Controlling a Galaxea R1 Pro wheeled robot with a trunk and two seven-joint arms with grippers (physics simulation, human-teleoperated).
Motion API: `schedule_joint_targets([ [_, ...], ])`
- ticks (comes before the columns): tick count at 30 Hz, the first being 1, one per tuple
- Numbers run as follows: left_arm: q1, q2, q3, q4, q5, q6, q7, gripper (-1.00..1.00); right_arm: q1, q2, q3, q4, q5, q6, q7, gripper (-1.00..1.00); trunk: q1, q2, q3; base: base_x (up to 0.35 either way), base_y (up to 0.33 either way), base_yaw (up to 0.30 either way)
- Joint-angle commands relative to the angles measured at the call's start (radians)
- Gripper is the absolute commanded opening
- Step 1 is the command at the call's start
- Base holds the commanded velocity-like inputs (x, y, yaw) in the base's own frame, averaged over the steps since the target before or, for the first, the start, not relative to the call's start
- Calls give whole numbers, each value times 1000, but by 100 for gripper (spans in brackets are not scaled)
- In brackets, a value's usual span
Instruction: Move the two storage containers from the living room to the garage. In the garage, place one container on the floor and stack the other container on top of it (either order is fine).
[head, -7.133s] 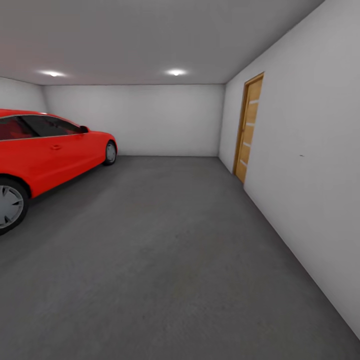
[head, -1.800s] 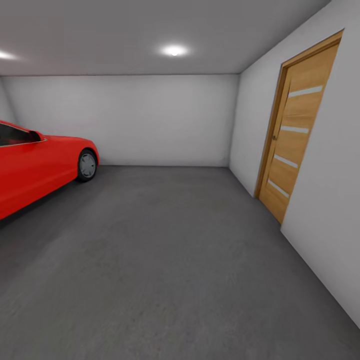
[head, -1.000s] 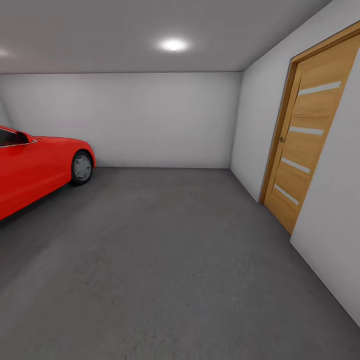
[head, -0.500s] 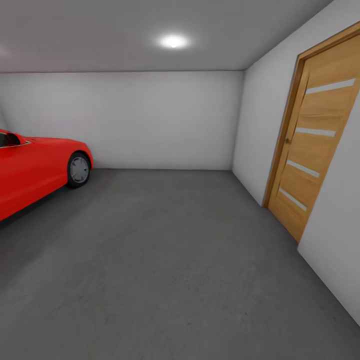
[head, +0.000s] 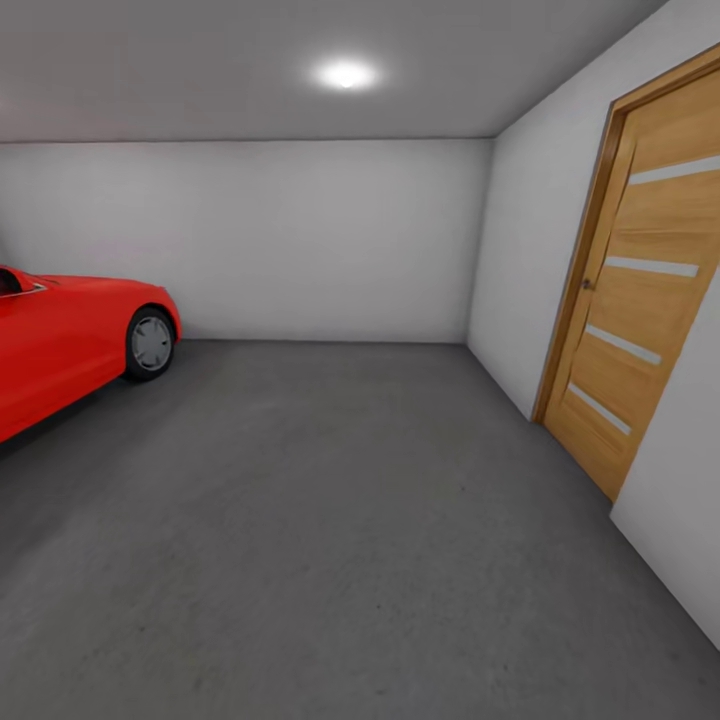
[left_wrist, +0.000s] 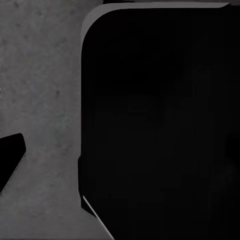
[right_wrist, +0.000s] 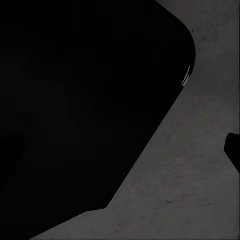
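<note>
Grey, mottled concrete floor (head: 330, 520) of the garage lies open from the red coupe (head: 70, 340), cut off at the frame's left, across to the white side wall (head: 530, 250) with its wood-panelled door (head: 645, 300), running back to the far wall (head: 300, 240) under a recessed ceiling light (head: 345, 74). Both wrist views give a large black rounded shape (left_wrist: 160, 120) over that floor, too dark to identify, so whether either arm's jaws are spread or closed I cannot tell.
</note>
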Motion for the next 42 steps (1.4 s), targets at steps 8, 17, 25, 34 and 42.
schedule_joint_targets([
  [8,0,0,0,0,6,-2,0,100,0,0,5,0,-5,-3,0,100,1,0,-1,323,0,0],
  [17,0,0,0,0,5,-2,0,100,0,-1,5,0,-4,-3,0,100,1,0,-1,323,0,0],
  [25,0,0,1,0,5,-2,0,100,0,-2,5,0,-4,-3,0,100,1,0,-1,323,0,0],
  [34,0,0,0,0,6,-2,0,100,0,-2,5,0,-4,-3,0,100,1,0,-1,323,0,0],
  [42,0,0,1,0,5,-2,0,100,0,-1,5,0,3,-3,0,100,1,0,-1,323,0,0],
])
